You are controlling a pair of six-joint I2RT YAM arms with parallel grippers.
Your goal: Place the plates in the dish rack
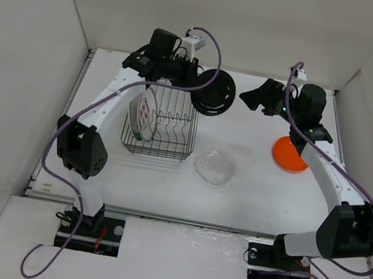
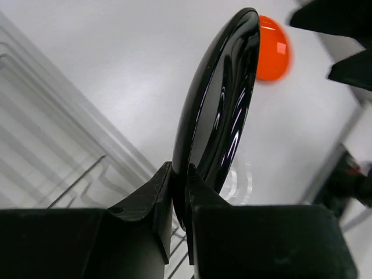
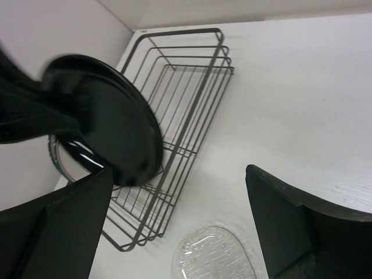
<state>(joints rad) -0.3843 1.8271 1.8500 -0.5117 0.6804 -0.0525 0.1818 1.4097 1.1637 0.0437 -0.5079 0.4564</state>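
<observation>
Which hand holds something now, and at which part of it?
The left hand pinches the black plate at its rim; the right hand holds nothing.

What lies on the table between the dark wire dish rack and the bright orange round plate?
A clear glass plate lies flat there, shown in the top view.

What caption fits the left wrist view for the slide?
Left tool pinching the glossy black plate by its rim, plate on edge; orange plate beyond, dish rack wires at lower left.

Black plate (image 1: 215, 94): one. Orange plate (image 1: 290, 156): one. Clear glass plate (image 1: 214, 167): one. White plates (image 1: 145, 114) inside rack: count unclear. Dish rack (image 1: 169, 136): one.
</observation>
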